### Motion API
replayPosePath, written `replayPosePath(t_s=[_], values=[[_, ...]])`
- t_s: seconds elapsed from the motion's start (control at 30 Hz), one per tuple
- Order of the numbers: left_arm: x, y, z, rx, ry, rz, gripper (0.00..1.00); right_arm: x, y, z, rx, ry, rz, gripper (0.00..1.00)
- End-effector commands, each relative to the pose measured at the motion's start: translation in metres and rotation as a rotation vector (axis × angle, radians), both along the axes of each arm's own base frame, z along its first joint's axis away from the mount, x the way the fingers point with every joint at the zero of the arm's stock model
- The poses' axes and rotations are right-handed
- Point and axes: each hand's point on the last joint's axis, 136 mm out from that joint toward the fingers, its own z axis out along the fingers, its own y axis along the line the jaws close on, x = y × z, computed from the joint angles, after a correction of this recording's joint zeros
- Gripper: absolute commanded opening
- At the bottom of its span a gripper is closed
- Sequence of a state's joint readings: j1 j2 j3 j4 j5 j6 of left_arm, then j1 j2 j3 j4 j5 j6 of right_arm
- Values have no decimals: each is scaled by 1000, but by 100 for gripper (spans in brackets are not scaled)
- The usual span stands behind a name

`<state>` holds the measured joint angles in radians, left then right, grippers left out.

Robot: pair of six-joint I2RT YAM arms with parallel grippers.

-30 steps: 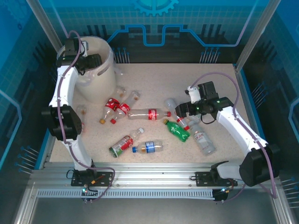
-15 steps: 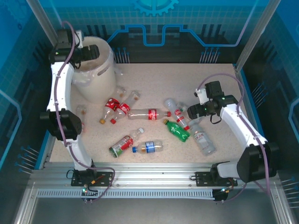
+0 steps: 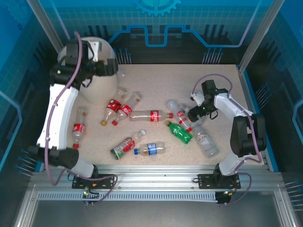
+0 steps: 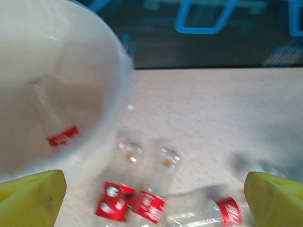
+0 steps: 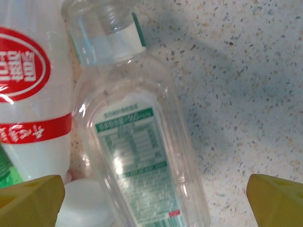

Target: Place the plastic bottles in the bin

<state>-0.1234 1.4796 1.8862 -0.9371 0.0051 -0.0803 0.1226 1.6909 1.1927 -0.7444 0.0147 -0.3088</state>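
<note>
- The bottles (image 3: 151, 115) lie scattered across the middle of the table (image 3: 156, 78). A lone bottle (image 3: 78, 126) rests by the left edge.
- The bin (image 3: 97, 92) stands in the far left corner, and a red-labelled bottle (image 4: 57, 135) already lies inside it.
- The right gripper (image 3: 194, 115) hangs low over a clear bottle (image 5: 142, 156) near the right edge. Its fingers (image 5: 28, 198) are spread wide on either side and hold nothing.
- The left gripper (image 3: 114, 67) sits just beside the bin's rim, on the side facing the table's middle. It too is spread wide and empty.
- The step in hand looks like the right arm's pick of the clear bottle.
  - The fingers already straddle its width, so a straight descent and a squeeze across the labelled body should do.
  - A red bottle (image 5: 28, 94) touches its left flank, so the left finger should come down between the two, or it may pinch both.
  - Thin plastic is likely to crumple, so a gentle grip suits it.
- The clear bottle's base is cut off at the lower frame edge.
- A white round shape (image 5: 87, 203) beside it could be a cap or a bottle end; I cannot tell which.
- From above, the left arm covers much of the bin's mouth.
- The left wrist view is blurred, so whatever else is in the bin stays uncertain.
</note>
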Motion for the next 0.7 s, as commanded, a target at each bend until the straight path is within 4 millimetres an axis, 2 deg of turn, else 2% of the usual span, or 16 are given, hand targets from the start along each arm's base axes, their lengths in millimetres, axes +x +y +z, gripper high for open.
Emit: replayPosePath(t_s=[0.0, 0.13, 0.23, 0.3, 0.37, 0.43, 0.53, 0.67], values=[[-17, -21, -9, -149, -2, 5, 97, 9, -3, -7, 15, 19, 5, 97], [-39, -71, -41, -350, 66, -62, 96, 10, -1, -22, 23, 55, -6, 94], [-47, -111, -71, -506, 135, -129, 96, 8, 0, -32, 28, 80, -11, 91], [-49, -127, -91, -569, 188, -147, 96, 9, -1, -37, 26, 90, -14, 88], [-49, -136, -109, -586, 229, -140, 96, 9, -2, -39, 23, 92, -16, 84], [-46, -144, -116, -607, 241, -135, 96, 12, -2, -37, 27, 75, -18, 80], [-41, -169, -116, -677, 243, -181, 96, 15, -6, -35, 25, 54, -29, 74], [-31, -198, -119, -767, 276, -234, 97, 22, -11, -23, 34, 11, -49, 65]])
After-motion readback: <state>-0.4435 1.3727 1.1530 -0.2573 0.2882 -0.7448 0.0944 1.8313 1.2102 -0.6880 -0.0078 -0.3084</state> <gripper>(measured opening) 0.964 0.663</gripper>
